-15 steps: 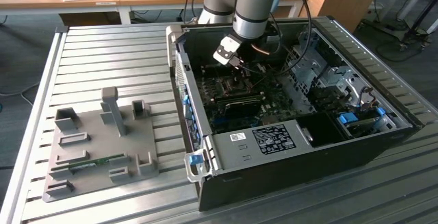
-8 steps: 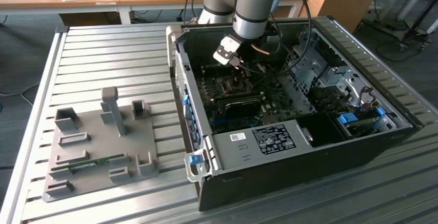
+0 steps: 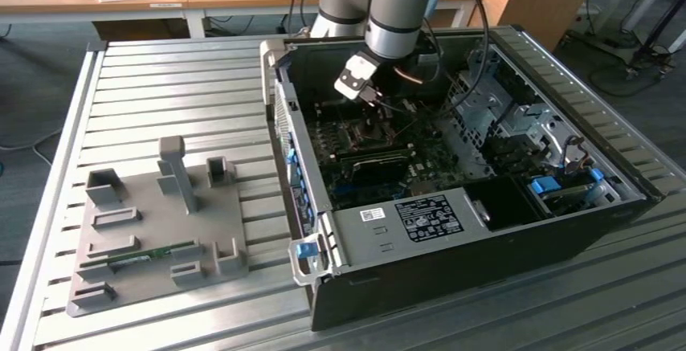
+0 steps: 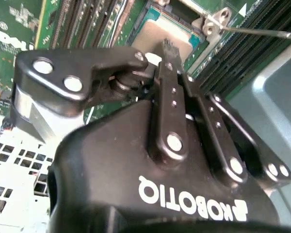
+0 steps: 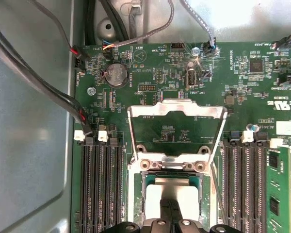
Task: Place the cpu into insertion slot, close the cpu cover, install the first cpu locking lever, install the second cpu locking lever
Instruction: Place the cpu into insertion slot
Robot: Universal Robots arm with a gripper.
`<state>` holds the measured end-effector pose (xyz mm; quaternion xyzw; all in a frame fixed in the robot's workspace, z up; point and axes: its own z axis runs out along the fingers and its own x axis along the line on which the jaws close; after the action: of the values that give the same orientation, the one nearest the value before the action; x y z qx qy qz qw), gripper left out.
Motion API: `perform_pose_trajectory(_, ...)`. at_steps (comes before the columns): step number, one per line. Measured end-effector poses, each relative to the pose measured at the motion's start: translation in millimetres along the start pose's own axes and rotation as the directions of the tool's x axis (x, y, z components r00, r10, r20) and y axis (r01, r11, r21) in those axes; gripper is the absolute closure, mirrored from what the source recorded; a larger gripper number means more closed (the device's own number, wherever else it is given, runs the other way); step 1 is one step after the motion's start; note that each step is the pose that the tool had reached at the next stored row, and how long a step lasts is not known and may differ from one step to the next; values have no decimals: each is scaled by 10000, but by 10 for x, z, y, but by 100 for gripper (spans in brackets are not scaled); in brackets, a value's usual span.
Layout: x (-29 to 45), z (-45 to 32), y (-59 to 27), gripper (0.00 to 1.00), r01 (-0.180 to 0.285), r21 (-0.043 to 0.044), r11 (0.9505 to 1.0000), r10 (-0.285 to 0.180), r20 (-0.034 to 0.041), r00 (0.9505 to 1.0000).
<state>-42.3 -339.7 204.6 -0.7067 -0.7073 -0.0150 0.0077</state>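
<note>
1. Silvery-grey metal marks the cpu (image 5: 153, 199), lying flat within the insertion slot (image 5: 172, 174) on the green motherboard (image 5: 160, 73); in the second wrist view the cpu (image 4: 169, 31) looks level inside the slot's border.
2. The gripper (image 5: 172, 216) hangs directly over the insertion slot; its black fingers are drawn together with nothing visibly clamped between them; we cannot tell whether the tips touch the chip.
3. The cpu cover (image 5: 145, 109), a thin metal frame, stands swung up on its hinge at one edge of the insertion slot; bare board shows through its window.
4. A thin wire rod (image 4: 262, 33), which we take for a locking lever, runs just beside the insertion slot, held by no catch that we can see.
5. Memory slots (image 5: 102, 184) flank the insertion slot on two sides.
6. In the exterior view the gripper (image 3: 372, 106) reaches into the open computer case (image 3: 429, 271), above the insertion slot; a grey fixture tray (image 3: 150, 198) lies on the slatted table (image 3: 161, 78), well apart from the slot.
7. Step in hand, in our judgement: placing the cpu, at or near completion; the cover and both levers are not yet done.
8. Closing the cover, we judge, calls for clear space above the insertion slot, since the fingers stand in the frame's swing path; it also calls for a chip left seated and unshifted.
</note>
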Motion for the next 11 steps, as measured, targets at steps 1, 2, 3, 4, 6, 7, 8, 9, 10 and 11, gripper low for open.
perform_pose_trajectory(1, 1, -17, 0, 89, 0, -1, 10000, 0, -2, 10000)
perform_pose_trajectory(2, 1, -36, 0, 89, 0, 1, 10000, 0, 2, 10000)
perform_pose_trajectory(3, 1, -57, 0, 89, 0, 1, 10000, 0, 4, 10000)
perform_pose_trajectory(4, 2, -79, 1, 89, 0, 1, 10000, 0, 3, 10000)
perform_pose_trajectory(6, 4, -126, 1, 89, 0, 1, 10000, 0, 3, 10000)
perform_pose_trajectory(7, 4, -149, 1, 89, 0, 2, 10000, 0, 3, 10000)
perform_pose_trajectory(8, 5, -172, 2, 89, 0, 1, 10000, 0, 2, 10000)
perform_pose_trajectory(9, 6, -195, 2, 89, 0, 1, 10000, 0, 2, 10000)
perform_pose_trajectory(10, 7, -215, 2, 89, 0, 1, 10000, 0, 3, 10000)
perform_pose_trajectory(11, 7, -235, 2, 89, 0, 1, 10000, 0, 3, 10000)
